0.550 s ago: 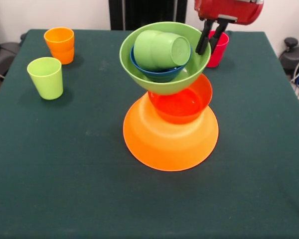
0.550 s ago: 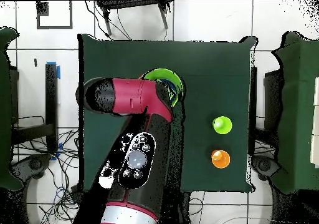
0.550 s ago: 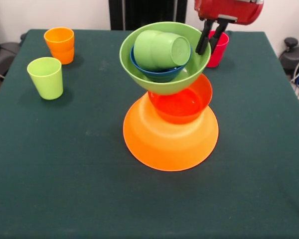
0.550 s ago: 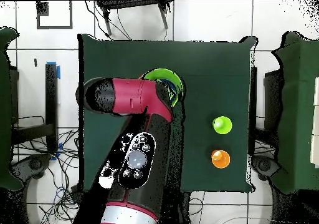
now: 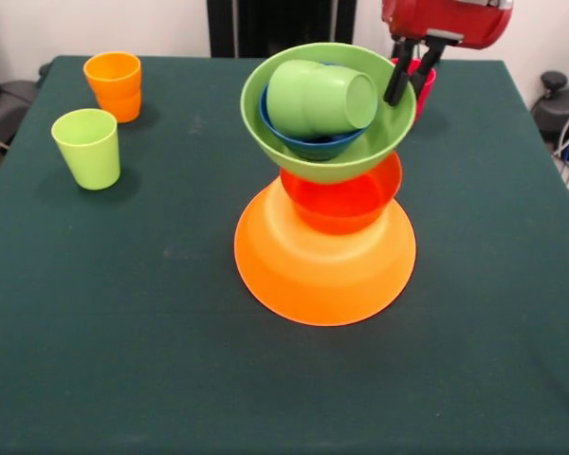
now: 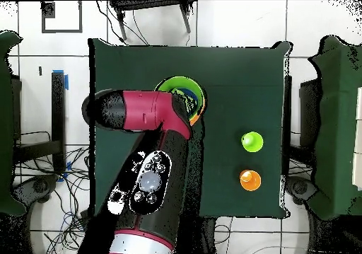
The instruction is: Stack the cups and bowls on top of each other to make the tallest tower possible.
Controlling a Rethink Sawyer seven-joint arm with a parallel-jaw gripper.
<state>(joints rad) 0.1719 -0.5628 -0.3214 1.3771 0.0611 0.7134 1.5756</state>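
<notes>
The tower stands mid-table: a very large orange bowl (image 5: 303,275) upside down, a small red-orange bowl (image 5: 346,201) on it, then a tilted light green bowl (image 5: 334,163). That bowl holds a small blue bowl (image 5: 313,147) and a green cup (image 5: 318,95) lying on its side. My gripper (image 5: 407,95) hangs at the green bowl's right rim, its two black fingers (image 5: 396,81) pinching it. A red-pink cup (image 5: 430,81) shows just behind the fingers. In the overhead view the arm hides most of the tower; only the green bowl's rim (image 6: 172,85), part of the blue bowl and a sliver of orange show.
An orange cup (image 5: 114,85) (image 6: 250,180) stands at the far left of the front view. A lime green cup (image 5: 87,147) (image 6: 252,141) stands a little nearer than it. The dark green table (image 5: 123,360) fills the front view.
</notes>
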